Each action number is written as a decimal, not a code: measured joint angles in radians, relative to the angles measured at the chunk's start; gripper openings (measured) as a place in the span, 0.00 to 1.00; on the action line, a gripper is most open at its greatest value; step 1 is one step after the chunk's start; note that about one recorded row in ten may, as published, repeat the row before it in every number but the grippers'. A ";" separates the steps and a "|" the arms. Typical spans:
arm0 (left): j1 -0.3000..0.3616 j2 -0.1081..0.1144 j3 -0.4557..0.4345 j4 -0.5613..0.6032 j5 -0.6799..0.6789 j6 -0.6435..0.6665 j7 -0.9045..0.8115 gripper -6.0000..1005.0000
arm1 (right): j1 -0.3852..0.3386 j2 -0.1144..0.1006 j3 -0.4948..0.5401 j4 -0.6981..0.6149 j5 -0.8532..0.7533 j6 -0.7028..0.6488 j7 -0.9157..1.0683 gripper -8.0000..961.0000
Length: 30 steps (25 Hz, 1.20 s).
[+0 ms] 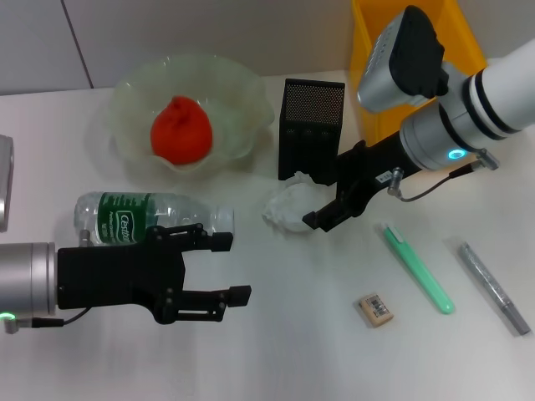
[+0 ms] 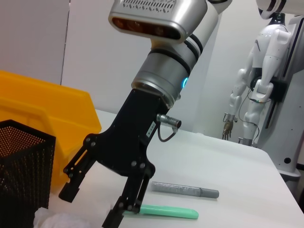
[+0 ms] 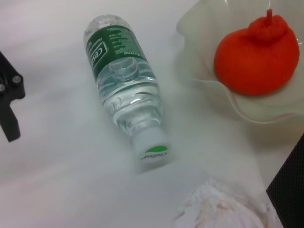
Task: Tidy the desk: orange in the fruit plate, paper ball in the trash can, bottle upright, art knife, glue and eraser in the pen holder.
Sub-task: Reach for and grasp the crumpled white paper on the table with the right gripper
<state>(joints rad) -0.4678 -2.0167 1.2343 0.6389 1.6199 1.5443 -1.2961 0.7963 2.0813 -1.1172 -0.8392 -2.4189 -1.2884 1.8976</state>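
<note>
White crumpled paper ball [image 1: 290, 207] on the desk [image 1: 276, 334] beside the black pen holder [image 1: 311, 129], right claw [image 1: 328, 199] spread wide just over it, seemingly not touching; left claw [image 1: 226, 267] open near the lying bottle [image 1: 150, 217].

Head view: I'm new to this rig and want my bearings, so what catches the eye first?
The orange glows in the pale-green fruit plate at the table's rear. The right pincer hangs open by the paper ball, before the pen holder. Nearer, the bottle lies on its side behind the open left pincer.
</note>
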 joint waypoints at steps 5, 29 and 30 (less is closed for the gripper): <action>0.000 0.001 -0.007 0.001 0.000 0.000 0.000 0.79 | -0.003 0.001 -0.016 0.034 0.019 0.051 -0.032 0.85; -0.002 0.002 -0.012 0.003 0.000 -0.001 0.004 0.78 | -0.003 0.002 -0.053 0.116 0.077 0.130 -0.089 0.85; -0.002 0.003 -0.012 0.003 0.000 -0.001 0.005 0.78 | -0.003 0.002 -0.053 0.120 0.077 0.131 -0.089 0.85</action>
<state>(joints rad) -0.4697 -2.0141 1.2226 0.6418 1.6199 1.5431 -1.2916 0.7935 2.0831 -1.1705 -0.7188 -2.3419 -1.1572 1.8085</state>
